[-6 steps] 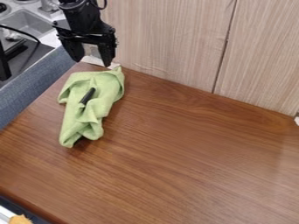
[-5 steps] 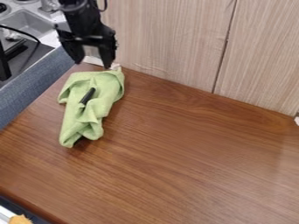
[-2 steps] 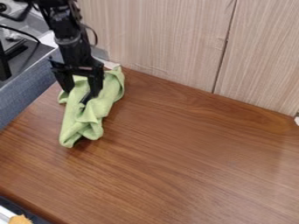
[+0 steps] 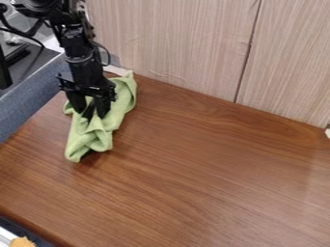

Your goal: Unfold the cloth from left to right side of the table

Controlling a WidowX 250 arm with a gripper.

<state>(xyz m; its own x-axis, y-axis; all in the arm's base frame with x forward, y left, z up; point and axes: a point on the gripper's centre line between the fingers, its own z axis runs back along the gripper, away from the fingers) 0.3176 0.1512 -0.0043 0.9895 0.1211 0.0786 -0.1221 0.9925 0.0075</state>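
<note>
The green cloth (image 4: 94, 135) lies crumpled and bunched at the left of the brown table, longer from back to front than it is wide. Over its upper middle stands the black gripper (image 4: 90, 113), pointing down, its fingertips low at the folds. The two fingers are apart, with green fabric and a dark, narrow shape between them. The gripper hides part of the cloth's upper left, and whether the fingertips press into the fabric cannot be told.
A light wood panel (image 4: 187, 43) rises along the table's back edge. Left of the table (image 4: 213, 169) are a blue-grey padded side (image 4: 29, 103) and a sink area. An orange-brown item (image 4: 22, 241) shows at the bottom left corner.
My gripper has come down and forward from behind the cloth onto its upper part. Its fingers stand closer together than before. The cloth's edges have shifted very slightly.
</note>
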